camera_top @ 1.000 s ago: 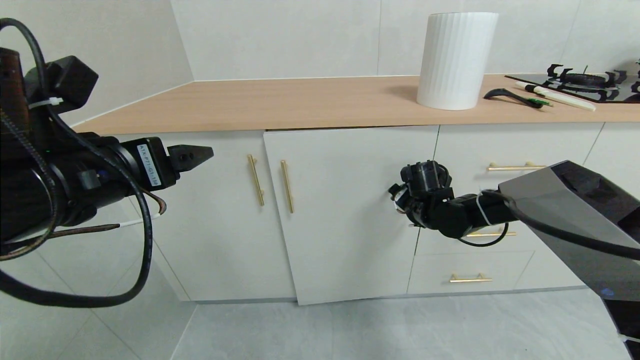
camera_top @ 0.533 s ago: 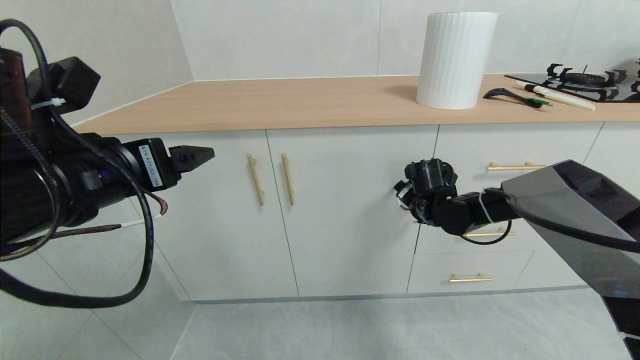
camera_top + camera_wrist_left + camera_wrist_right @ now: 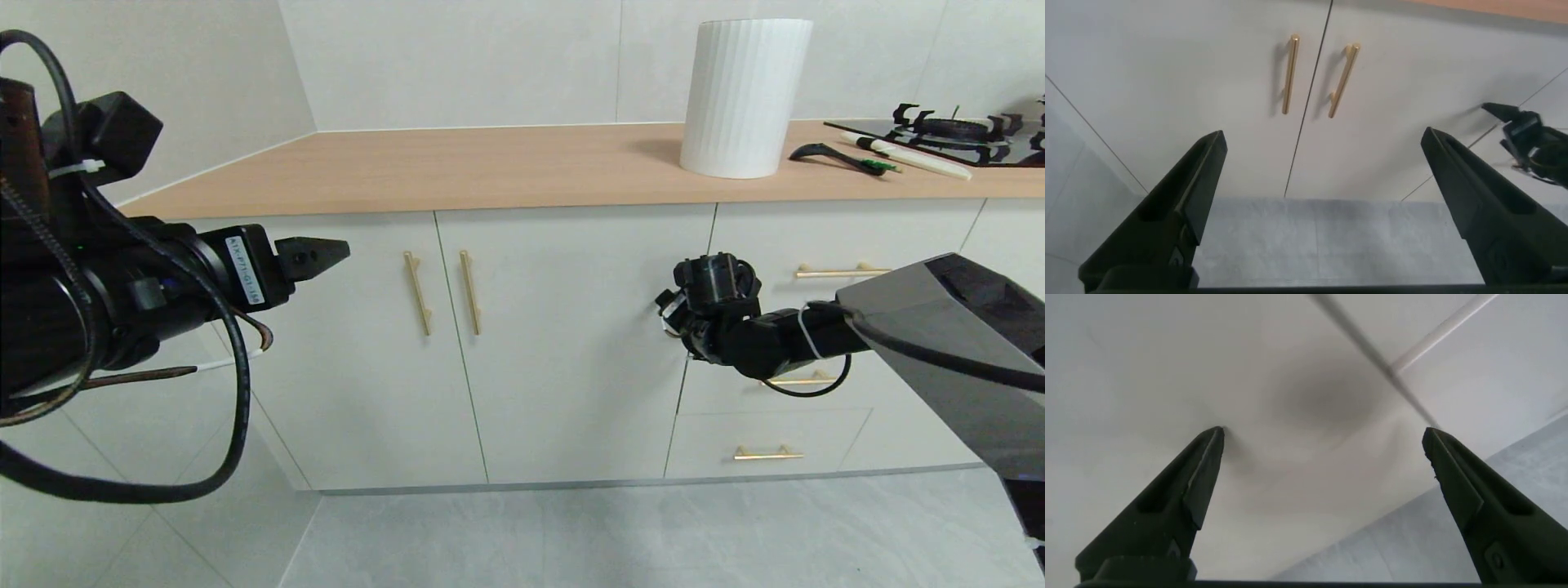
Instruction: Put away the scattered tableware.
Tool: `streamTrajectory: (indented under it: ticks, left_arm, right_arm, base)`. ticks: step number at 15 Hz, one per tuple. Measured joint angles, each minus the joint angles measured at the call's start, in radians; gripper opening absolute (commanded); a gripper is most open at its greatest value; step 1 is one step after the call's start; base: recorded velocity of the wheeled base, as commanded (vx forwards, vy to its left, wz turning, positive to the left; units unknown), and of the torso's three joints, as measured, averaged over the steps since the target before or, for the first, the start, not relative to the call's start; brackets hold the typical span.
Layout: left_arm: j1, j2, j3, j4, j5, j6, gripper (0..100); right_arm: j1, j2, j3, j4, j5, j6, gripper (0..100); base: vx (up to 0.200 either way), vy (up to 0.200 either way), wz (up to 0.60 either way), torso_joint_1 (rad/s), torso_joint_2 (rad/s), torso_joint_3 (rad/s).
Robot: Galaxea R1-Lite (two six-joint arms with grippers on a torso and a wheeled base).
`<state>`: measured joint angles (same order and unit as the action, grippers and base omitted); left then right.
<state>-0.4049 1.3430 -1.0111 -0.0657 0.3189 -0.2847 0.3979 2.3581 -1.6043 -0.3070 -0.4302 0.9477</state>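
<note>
A kitchen corner with pale wall tiles and a grey tiled floor (image 3: 571,539). A wooden counter (image 3: 457,171) runs above a white cabinet with two closed doors, whose gold handles (image 3: 417,292) stand upright side by side at the middle seam. Drawers (image 3: 767,441) with gold pulls lie to their right. On the counter stands a tall white ribbed canister (image 3: 744,98). Just to its right lie the tableware pieces, a black ladle (image 3: 824,153) and a long white utensil (image 3: 914,158), the latter touching the edge of the black hob (image 3: 951,135). The left gripper (image 3: 314,255) hangs in front of the cabinet's left end, below counter level, well apart from the tableware. Its wrist view shows its fingers (image 3: 1167,220) spread wide with nothing between them, looking at the two handles. The right gripper (image 3: 1322,433) is held close to the right door (image 3: 571,343) near the edge that meets the drawers. Its fingers are also spread wide and empty, tips close to the door's face; whether they touch it cannot be told.
</note>
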Motion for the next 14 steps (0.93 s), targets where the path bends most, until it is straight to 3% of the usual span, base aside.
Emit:
streamTrajectory:
  ticks: [4,7,8,10,12,14]
  left_arm:
    - [-0.001,-0.044,0.008,-0.001,0.000,0.001,100]
    - [-0.005,-0.118,0.097,0.002,0.004,0.022,100]
    - [-0.006,-0.162,0.139,0.004,0.004,0.041,100]
    - [-0.004,-0.294,0.254,0.013,0.006,0.118,100]
    - [-0.001,-0.460,0.372,0.050,0.006,0.209,100]
    - [0.009,-0.631,0.454,0.118,0.006,0.268,100]
  right_arm:
    - [0.011,-0.213,0.199,-0.005,0.006,-0.039,100]
    - [0.010,-0.464,0.451,-0.022,0.004,-0.128,100]
    - [-0.004,-0.552,0.550,-0.038,0.004,-0.166,100]
    - [-0.088,-0.746,0.755,-0.078,0.019,-0.259,100]
    - [-0.271,-0.954,0.927,-0.119,0.124,-0.357,100]
    - [-0.454,-1.174,1.047,-0.133,0.294,-0.448,100]
  base:
    - [0.000,0.000,0.00,0.000,0.00,0.000]
    - [0.000,0.000,0.00,0.000,0.00,0.000]
    - [0.000,0.000,0.00,0.000,0.00,0.000]
    - [0.000,0.000,0.00,0.000,0.00,0.000]
    - [0.000,0.000,0.00,0.000,0.00,0.000]
    - [0.000,0.000,0.00,0.000,0.00,0.000]
